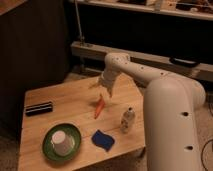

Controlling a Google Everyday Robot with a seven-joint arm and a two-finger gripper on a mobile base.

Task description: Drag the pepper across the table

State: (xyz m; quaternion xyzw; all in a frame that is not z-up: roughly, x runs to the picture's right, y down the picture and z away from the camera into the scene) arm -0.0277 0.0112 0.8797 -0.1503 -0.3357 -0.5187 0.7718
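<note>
The gripper point(107, 95) hangs at the end of the white arm point(150, 80) just over the far end of the pepper point(99, 108). Its fingers are spread wide and closed on nothing, and they do not touch the pepper. The pepper lies loose near the middle of the tabletop point(70, 97), its slim tip pointing toward the near edge. The main risk, as I judge it, is a poor hold. The pepper is slender and tapered, so fingers that close on its end alone may let it pivot, roll or squirt free, and the drag would then move only the gripper. Fingers that come down too hard could pin it against the wood or scrape the planks. Direction matters too. The white bottle point(128, 120) stands upright near the pepper on its right and looks easy to topple if the drag sweeps that way. The blue cloth point(102, 140) lies nearer the front edge and could bunch up under the tip. A long pull toward any edge could send the pepper off the tabletop. Counted: one pepper, one white bottle, one blue cloth, one green plate point(48, 136) with one white cup point(61, 143) on it, one flat black object point(39, 108) at the left, and one arm with one gripper.
</note>
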